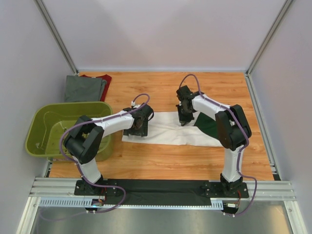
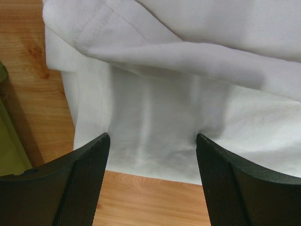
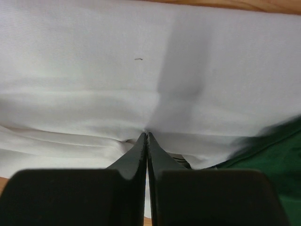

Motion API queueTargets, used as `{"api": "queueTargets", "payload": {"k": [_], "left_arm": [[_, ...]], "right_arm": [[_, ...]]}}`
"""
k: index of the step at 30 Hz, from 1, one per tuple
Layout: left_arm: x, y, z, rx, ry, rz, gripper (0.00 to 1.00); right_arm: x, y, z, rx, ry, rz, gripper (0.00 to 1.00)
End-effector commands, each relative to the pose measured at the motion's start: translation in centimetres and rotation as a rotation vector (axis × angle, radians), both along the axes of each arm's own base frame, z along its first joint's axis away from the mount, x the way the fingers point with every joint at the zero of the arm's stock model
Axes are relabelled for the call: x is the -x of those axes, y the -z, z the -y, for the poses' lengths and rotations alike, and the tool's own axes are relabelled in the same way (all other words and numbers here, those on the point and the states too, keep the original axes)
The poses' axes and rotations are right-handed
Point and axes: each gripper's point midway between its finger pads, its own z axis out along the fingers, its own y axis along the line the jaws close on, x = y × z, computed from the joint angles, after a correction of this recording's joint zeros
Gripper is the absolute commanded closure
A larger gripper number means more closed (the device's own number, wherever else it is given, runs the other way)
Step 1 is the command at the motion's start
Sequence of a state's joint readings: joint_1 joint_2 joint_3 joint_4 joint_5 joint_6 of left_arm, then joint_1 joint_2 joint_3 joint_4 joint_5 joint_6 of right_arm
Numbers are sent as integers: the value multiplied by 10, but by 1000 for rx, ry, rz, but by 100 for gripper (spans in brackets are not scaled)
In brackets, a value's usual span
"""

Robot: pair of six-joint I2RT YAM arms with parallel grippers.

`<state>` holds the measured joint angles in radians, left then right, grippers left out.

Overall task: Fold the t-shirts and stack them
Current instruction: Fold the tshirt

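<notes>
Right gripper (image 3: 147, 134): jaws pressed together, with the tips on a small pucker of the white t-shirt (image 3: 94, 56). It seems to pinch the cloth, probably to lift it for a fold.
Left gripper (image 2: 153, 139): spread wide and low over the hem end. Cloth lies between and beyond its fingers, and nothing is held. It looks ready to take this end.
Green shoulder part (image 3: 277, 150): just right of the right gripper.
Grey t-shirt (image 1: 84, 89) and dark red t-shirt (image 1: 104, 78): lying together on the tabletop (image 1: 161, 161), well apart to the far left of the left gripper. This is likely the stack.
</notes>
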<state>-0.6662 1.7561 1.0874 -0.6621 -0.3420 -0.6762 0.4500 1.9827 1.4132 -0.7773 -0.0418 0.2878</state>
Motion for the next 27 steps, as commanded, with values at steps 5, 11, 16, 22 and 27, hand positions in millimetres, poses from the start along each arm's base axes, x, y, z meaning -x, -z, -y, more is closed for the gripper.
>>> {"api": "queueTargets", "payload": {"k": [5,11,16,22,27], "left_arm": [[35,22,-35,-143,-14,-137,19],[36,23,-35,-143,-10,-143,20],[34,25,-34,-141,-7,-146,19],[34,27,-33,-141,-2,-150,19],[35,26,-34,-146,-2,-151,19]], "right_arm": [[-34,-37,7,38,46,144,100],[-40,-42,11,4,75,120,100],[-13,-45,-20,-169,-43,58,55],[-2,-28,-20,-159,-91,40,59],[0,-20,-24,-144,-104,29,67]]}}
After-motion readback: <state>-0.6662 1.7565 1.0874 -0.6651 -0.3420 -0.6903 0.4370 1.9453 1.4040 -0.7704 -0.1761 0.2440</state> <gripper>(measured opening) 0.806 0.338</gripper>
